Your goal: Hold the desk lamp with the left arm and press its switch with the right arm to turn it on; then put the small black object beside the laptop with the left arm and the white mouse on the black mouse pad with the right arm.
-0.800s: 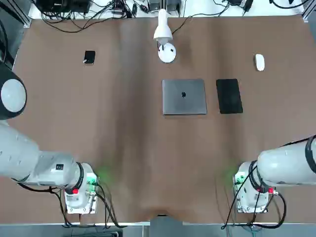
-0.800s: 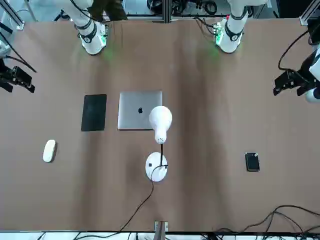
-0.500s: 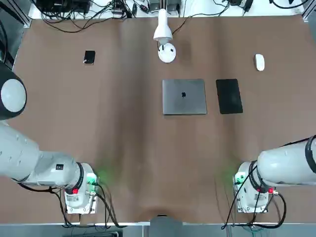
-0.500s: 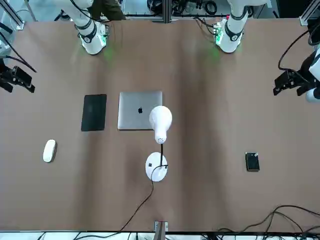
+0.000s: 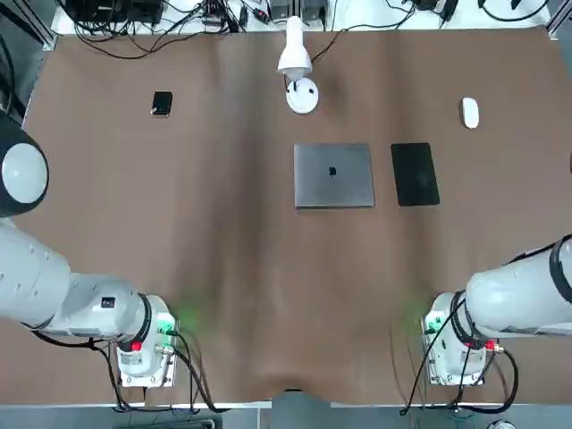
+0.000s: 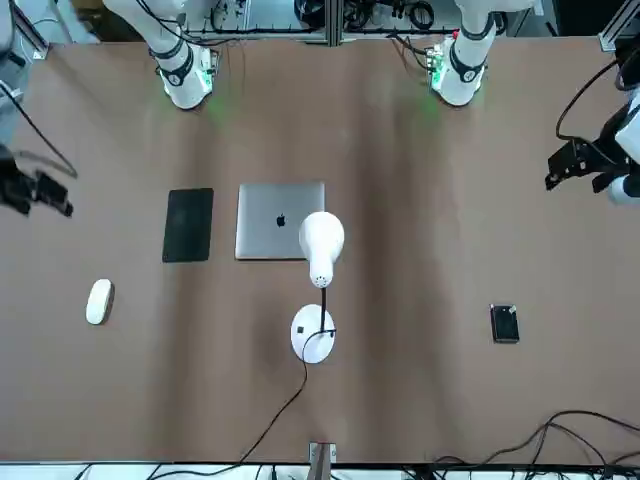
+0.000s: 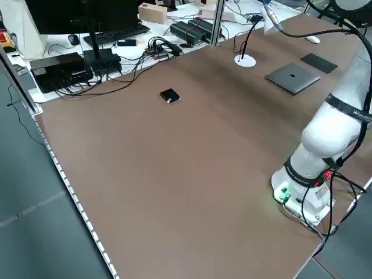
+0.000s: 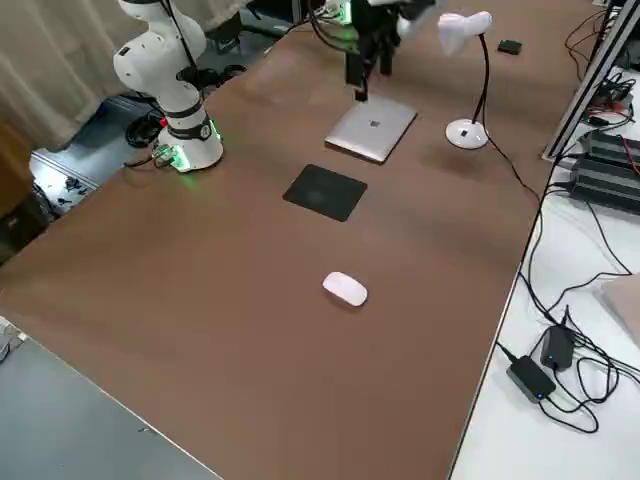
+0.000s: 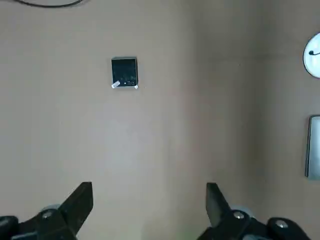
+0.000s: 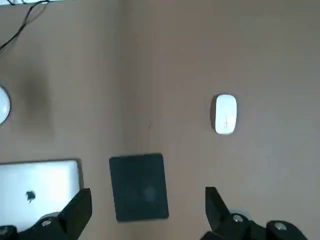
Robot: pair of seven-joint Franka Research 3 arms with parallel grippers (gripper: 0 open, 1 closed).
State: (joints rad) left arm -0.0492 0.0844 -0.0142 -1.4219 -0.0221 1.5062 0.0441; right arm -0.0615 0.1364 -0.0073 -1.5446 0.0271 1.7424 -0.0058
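1. The laptop (image 5: 333, 174) lies mid-table, the black mouse pad (image 5: 415, 173) just beside it.
2. The desk lamp (image 5: 300, 85) stands behind the laptop.
3. The left gripper (image 9: 149, 207) and right gripper (image 10: 148, 212) hover, jaws spread, empty.
4. The white mouse (image 5: 469, 112) and small black object (image 5: 162, 103) lie well apart.

From overhead and from across the brown table (image 5: 223, 232) we share the flat grey metal laptop (image 5: 333, 174); wrist cameras look straight down.

The brown table (image 5: 223, 250) carries the desk lamp (image 5: 301, 95), laptop (image 5: 334, 175), black mouse pad (image 5: 415, 174), white mouse (image 5: 470, 113) and small black object (image 5: 162, 104).
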